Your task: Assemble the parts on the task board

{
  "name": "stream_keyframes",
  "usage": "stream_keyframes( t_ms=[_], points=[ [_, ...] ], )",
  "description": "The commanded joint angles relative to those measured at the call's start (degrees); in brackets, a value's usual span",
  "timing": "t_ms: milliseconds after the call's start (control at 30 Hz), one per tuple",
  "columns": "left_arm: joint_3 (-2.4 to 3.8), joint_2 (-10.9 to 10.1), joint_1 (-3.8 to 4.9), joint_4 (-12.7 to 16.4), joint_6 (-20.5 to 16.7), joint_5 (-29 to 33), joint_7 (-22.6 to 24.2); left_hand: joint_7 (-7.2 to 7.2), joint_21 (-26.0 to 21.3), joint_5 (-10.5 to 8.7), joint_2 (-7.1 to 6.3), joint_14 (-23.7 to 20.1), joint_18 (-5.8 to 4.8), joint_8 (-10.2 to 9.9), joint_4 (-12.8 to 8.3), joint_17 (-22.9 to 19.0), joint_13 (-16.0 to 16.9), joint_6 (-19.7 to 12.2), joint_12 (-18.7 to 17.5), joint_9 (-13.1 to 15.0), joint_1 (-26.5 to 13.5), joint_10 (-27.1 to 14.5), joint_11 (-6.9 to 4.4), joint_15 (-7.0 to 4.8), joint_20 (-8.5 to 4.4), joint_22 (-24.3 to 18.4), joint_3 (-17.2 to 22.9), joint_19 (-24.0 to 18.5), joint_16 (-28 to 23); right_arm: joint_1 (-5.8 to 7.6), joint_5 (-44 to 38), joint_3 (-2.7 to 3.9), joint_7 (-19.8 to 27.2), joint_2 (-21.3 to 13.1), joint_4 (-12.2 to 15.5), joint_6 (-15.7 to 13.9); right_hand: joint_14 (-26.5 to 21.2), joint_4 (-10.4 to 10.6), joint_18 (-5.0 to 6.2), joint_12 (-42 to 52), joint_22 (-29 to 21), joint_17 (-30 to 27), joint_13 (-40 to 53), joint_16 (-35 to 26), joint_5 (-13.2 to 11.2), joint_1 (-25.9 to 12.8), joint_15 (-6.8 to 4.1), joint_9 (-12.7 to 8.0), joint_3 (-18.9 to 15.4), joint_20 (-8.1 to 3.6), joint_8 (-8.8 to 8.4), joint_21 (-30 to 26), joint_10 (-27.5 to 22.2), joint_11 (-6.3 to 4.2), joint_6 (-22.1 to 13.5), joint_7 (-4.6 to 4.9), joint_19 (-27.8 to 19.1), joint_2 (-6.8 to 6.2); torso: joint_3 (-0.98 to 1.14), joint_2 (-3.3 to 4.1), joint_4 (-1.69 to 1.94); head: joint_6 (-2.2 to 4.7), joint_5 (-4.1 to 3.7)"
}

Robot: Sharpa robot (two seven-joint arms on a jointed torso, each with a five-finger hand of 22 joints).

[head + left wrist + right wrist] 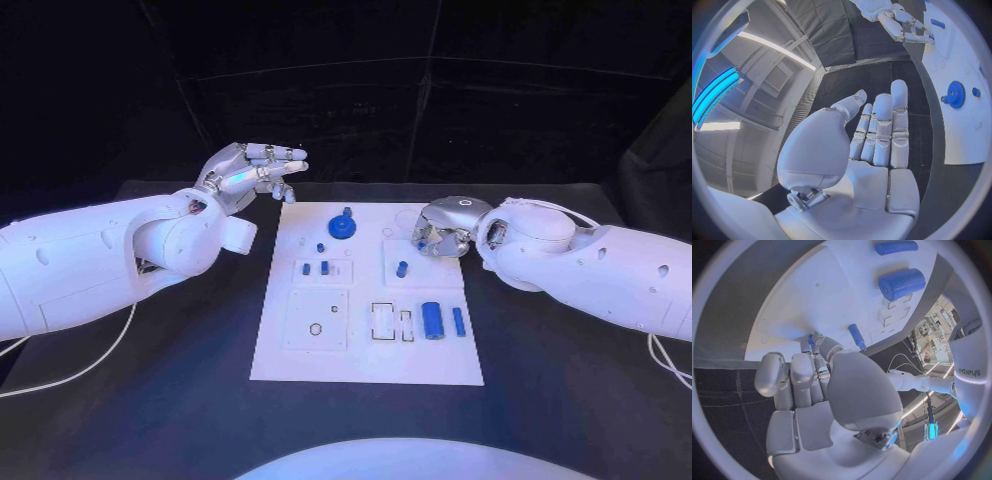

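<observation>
1. The left hand point(257, 168) hovered off the task board point(368, 362) at its 11 o'clock corner, fingers point(882, 127) straight, close together, holding nothing.
2. The right hand point(441, 228) sat curled over the board's 2 o'clock area; its fingers point(795, 375) pinched a small blue part point(811, 339).
3. A blue gear point(342, 226) stood at 12 o'clock; a blue cylinder point(431, 320) lay at 4 o'clock.

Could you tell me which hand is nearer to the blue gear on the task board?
Right. The left hand hovers open off the board's far-left corner; the right hand curls over the board's right side, beyond the blue gear.
</observation>
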Motion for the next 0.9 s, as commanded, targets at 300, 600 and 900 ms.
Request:
stream_keyframes(
  t_ms=[300, 600, 900],
  points=[
    [0.05, -0.2, 0.1, 0.0, -0.2, 0.6, 1.1, -0.02, -0.3, 0.3, 0.62, -0.3, 0.79, 0.4, 0.0, -0.2, 0.1, 0.4, 0.4, 0.0, 0.3, 0.5, -0.11, 0.06, -0.08, -0.1, 0.4, -0.5, -0.2, -0.03, -3.1, -0.03, -2.1, 0.3, 0.1, 2.5, 1.7, -1.3, -0.81, -0.3, 2.7, 1.5, 0.1, 2.6, -0.4, -1.9, -0.3, 0.1, 6.0, -0.24, -0.04, 2.2, 2.1, -0.37, 1.8, -0.22, 1.2, -1.22, -0.02, 0.01, -0.05, -0.11, -0.1],
    [0.05, -0.4, 0.1, -0.2, -0.1, 0.6, 1.0, -0.03, -0.3, 0.31, 0.62, -0.3, 0.8, 0.4, 0.0, -0.2, 0.1, 0.4, 0.4, 0.0, 0.4, 0.5, -0.12, 0.05, -0.09, -0.1, 0.5, -0.5, -0.2, -0.21, -3.7, -0.01, -3.4, -0.5, 1.4, -3.1, 1.5, -1.9, -1.06, -0.6, 4.2, 1.9, 0.2, 3.7, -2.2, -2.4, -0.32, 0.1, 10.0, -0.26, -0.06, 3.3, 2.9, -0.46, 2.3, -0.19, 1.8, -1.21, 0.03, -0.06, -0.06, -0.29, -0.17],
    [0.05, -0.5, 0.1, -0.3, -0.4, 0.6, 1.1, -0.03, -0.3, 0.31, 0.61, -0.4, 0.8, 0.4, -0.1, -0.3, 0.0, 0.4, 0.4, 0.0, 0.4, 0.4, -0.13, 0.03, -0.11, -0.2, 0.5, -0.4, -0.2, -0.19, -2.1, 0.07, -3.8, -3.0, 4.9, -8.6, 1.6, -1.9, -1.16, -0.7, 4.8, 2.1, 0.2, 4.0, -2.4, -2.8, -0.3, 0.2, 10.6, -0.26, -0.08, 3.7, 2.9, -0.46, 2.4, -0.14, 2.0, -1.54, -0.06, -0.13, -0.09, -0.11, -0.54]
  ],
)
